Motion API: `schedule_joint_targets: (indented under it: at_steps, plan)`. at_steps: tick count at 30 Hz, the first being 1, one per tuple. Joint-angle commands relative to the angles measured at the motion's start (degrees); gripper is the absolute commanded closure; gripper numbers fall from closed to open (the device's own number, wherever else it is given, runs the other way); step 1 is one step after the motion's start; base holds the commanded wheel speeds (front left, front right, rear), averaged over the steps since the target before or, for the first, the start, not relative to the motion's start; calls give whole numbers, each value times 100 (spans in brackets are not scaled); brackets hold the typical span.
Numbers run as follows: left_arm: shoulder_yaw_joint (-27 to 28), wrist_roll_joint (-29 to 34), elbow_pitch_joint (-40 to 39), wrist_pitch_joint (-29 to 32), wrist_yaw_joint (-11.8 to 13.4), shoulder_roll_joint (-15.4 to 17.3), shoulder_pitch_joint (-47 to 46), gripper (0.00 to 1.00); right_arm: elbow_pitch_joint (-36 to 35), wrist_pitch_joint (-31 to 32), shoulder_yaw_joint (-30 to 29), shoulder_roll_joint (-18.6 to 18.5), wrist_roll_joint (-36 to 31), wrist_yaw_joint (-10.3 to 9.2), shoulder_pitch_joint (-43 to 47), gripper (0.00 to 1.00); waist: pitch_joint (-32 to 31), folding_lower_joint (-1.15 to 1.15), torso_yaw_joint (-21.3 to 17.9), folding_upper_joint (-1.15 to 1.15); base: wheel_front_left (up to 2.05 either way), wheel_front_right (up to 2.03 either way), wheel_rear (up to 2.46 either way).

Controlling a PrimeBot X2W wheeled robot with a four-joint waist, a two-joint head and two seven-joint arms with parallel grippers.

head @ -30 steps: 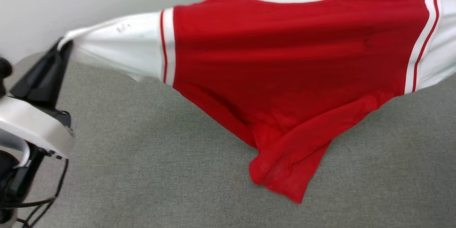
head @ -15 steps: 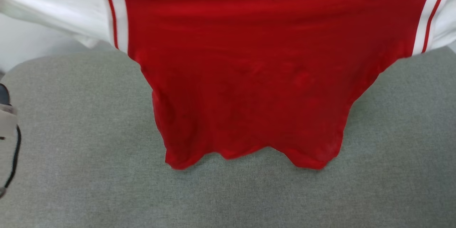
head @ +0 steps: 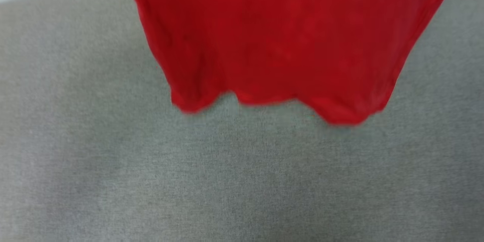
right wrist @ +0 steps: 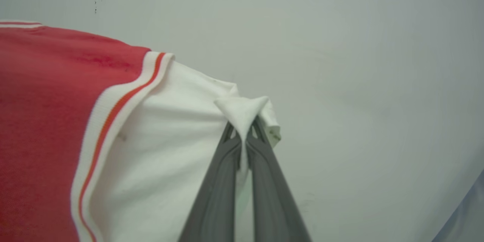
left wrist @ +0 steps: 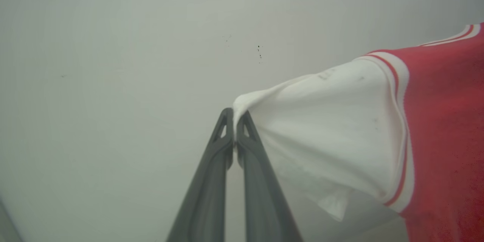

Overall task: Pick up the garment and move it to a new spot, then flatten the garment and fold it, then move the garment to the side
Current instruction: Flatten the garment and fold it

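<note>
Hanging garment (head: 280,38), wavy red hem | left end effector (left wrist: 235,116), right end effector (right wrist: 244,127) pinch sleeves

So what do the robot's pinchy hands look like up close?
The left gripper and the right gripper look just alike. Each has two long, thin, dark grey jaws with a smooth, dull surface, wide at the bottom and narrowing toward the tips. Near each tip there is a small triangle-shaped hole.

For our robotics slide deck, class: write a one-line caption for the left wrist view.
Left gripper, shut on the white sleeve tip of a red jersey, holds it taut before a pale wall.
</note>
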Motion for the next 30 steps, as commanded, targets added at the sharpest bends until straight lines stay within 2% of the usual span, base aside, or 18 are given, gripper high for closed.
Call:
schedule_joint_targets:
  at_steps: [1,5,11,18,24,30]
  plan:
    - [-93,34,224,4,-82,49,-429,100,172,-64,12,7,-94,-10,-416,100,651,-1,91,0,0,0,0]
    - [-444,3,860,66,-297,-57,-1602,100,723,-259,117,-188,-473,-11,-1299,100,1159,-1,176,0,0,0,0]
    - [-964,392,2037,-152,-551,-368,-3400,100,1724,-672,287,-222,-878,-11,-2550,100,1728,-1,306,0,0,0,0]
    - [-1417,816,3501,-686,-758,-832,-4854,100,2923,-1419,92,157,-1322,-11,-3604,100,2130,-1,395,0,0,0,0]
    - [-1720,930,4489,-1273,-908,-1178,-5101,100,3716,-2025,5,398,-1641,-11,-3728,100,2284,-1,482,0,0,0,0]
    - [-2057,891,5058,-1864,-1035,-1417,-4598,100,4212,-2548,12,521,-1568,-10,-3304,100,2209,-1,549,0,0,0,0]
